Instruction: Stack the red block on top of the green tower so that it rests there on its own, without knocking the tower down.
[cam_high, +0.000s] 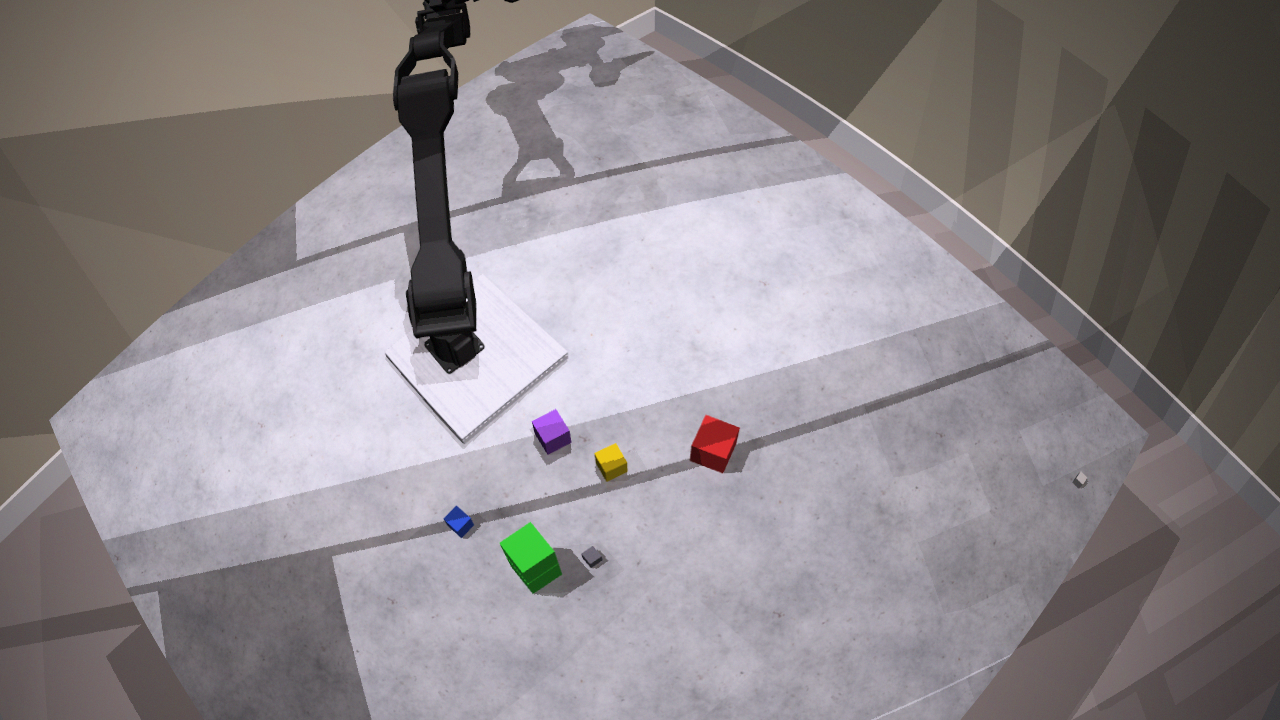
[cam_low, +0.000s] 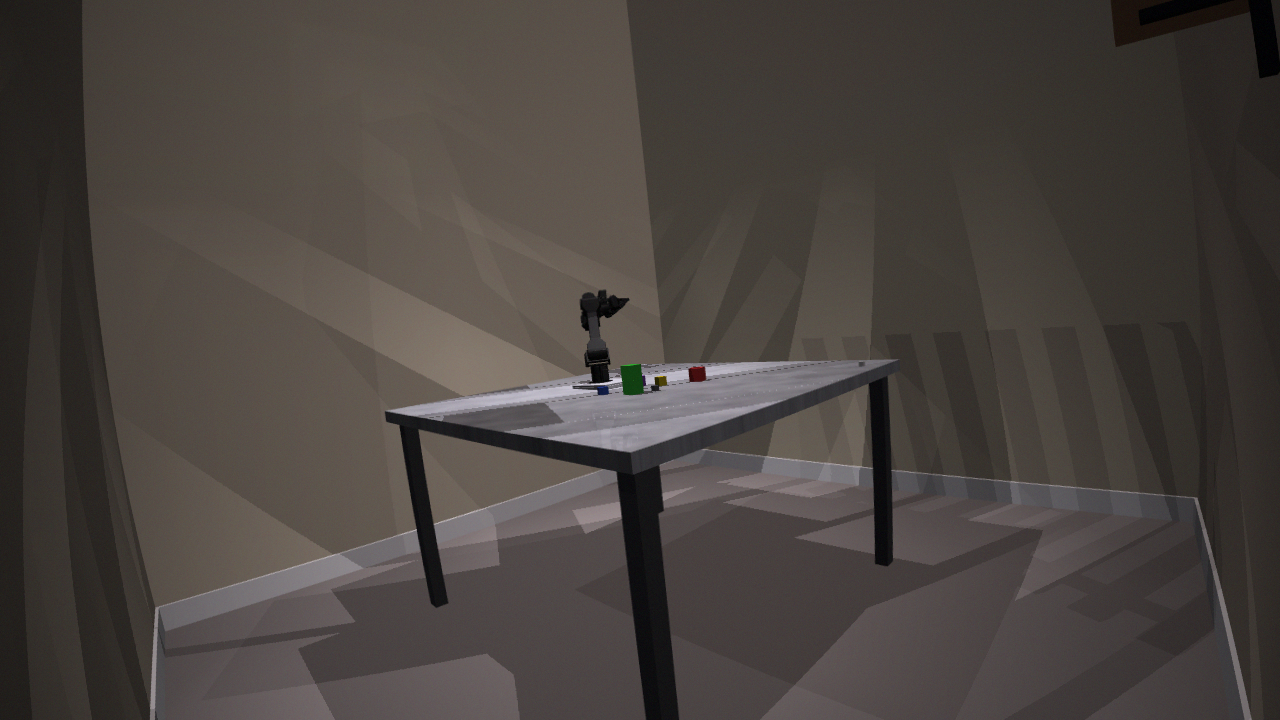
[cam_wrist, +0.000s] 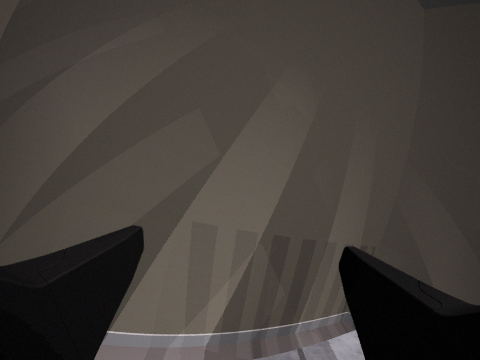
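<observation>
Seeing red block (cam_high: 715, 443) (cam_low: 697, 374) lying flat on tabletop (cam_high: 760, 573) (cam_low: 760, 394), apart from green tower (cam_high: 530, 557) (cam_low: 631, 378). Showing plain, solid red w/ sharp edges & flat faces, approx. cube-shaped; catching light on part of top, going darker on the sides, w/ a shadow crossing it. Looking bigger than yellow block (cam_high: 610, 461) (cam_low: 660, 381), purple block (cam_high: 551, 430) (cam_low: 643, 381) & blue block (cam_high: 458, 521) (cam_low: 602, 391).

Re orientation: sitting level, top face pointing up, sides standing upright; showing no clear long axis, so not pointing any one way lengthwise. Sitting right of yellow block in top view.

Seeing tower standing upright, w/ horiz. seam below its top piece & nothing resting on it; also seeing sm. dark gray piece (cam_high: 592, 557) (cam_low: 655, 387) lying near it. Holding gripper (cam_low: 627, 300) (cam_wrist: 244, 250) high above table, fingers spread wide apart, clamping nothing.
</observation>
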